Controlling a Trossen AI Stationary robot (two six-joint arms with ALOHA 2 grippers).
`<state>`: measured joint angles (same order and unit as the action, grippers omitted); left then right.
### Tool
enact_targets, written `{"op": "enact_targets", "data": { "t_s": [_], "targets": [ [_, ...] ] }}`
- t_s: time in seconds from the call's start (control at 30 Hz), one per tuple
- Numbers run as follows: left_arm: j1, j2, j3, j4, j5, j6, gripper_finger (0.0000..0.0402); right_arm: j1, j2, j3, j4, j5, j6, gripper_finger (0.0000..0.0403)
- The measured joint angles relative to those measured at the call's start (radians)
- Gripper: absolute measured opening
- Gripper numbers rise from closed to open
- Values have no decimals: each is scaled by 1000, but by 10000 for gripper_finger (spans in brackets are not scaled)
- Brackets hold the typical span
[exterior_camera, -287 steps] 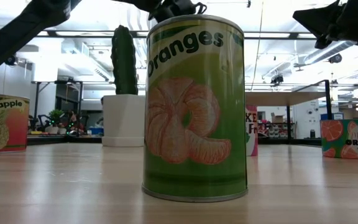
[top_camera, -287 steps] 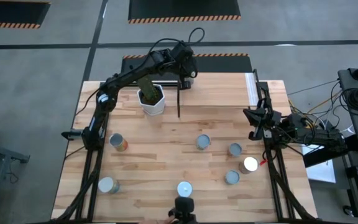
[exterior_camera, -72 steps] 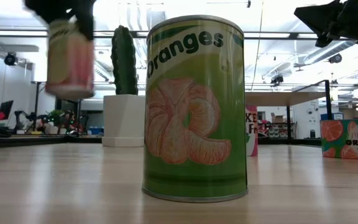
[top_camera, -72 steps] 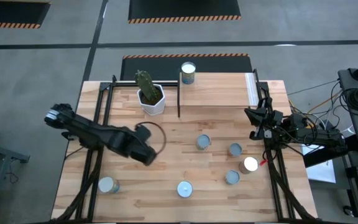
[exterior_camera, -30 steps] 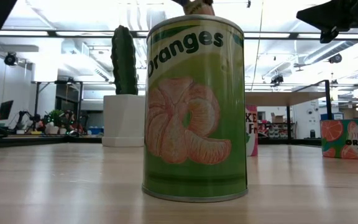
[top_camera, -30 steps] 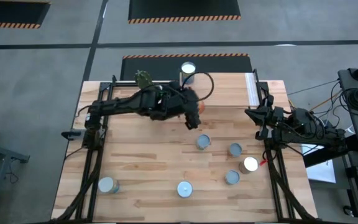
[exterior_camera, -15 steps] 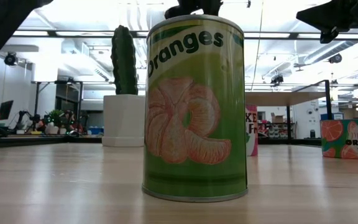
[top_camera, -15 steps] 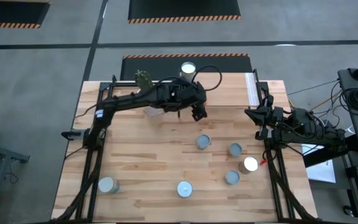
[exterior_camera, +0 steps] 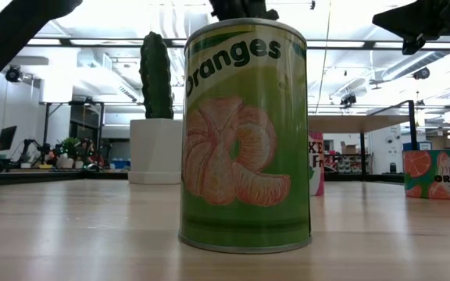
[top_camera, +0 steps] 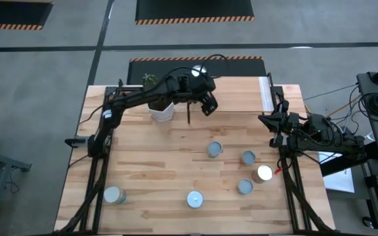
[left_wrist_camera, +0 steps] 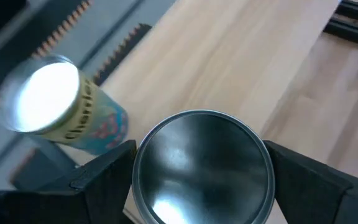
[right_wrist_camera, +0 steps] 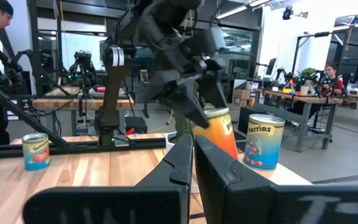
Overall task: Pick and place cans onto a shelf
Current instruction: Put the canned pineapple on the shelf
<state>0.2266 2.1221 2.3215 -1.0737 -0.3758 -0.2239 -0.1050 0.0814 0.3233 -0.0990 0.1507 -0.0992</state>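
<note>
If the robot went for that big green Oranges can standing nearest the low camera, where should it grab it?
Probably around the middle of the green Oranges can, coming straight down from above with one finger on either side of its round wall. It stands upright on the slatted wooden tabletop with open space all round, and its straight sides should suit a two-finger pinch.

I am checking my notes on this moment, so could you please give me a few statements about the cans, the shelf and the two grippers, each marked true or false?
1. The left gripper holds a can between its fingers over the shelf. True.
2. No can stands on the shelf yet. False: a can labelled Cherries already stands there.
3. The right gripper is shut and holds nothing. True.
4. The cactus pot lies on its side. False: it stands upright.
5. The can nearest the low camera reads Oranges. True.
</note>
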Motion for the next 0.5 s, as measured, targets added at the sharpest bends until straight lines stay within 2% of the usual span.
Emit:
{"op": "enact_targets", "data": {
  "t_s": [0.5],
  "targets": [
    [51,1,0,-6,0,2,326,0,0,0,0,0,-4,9]
  ]
}}
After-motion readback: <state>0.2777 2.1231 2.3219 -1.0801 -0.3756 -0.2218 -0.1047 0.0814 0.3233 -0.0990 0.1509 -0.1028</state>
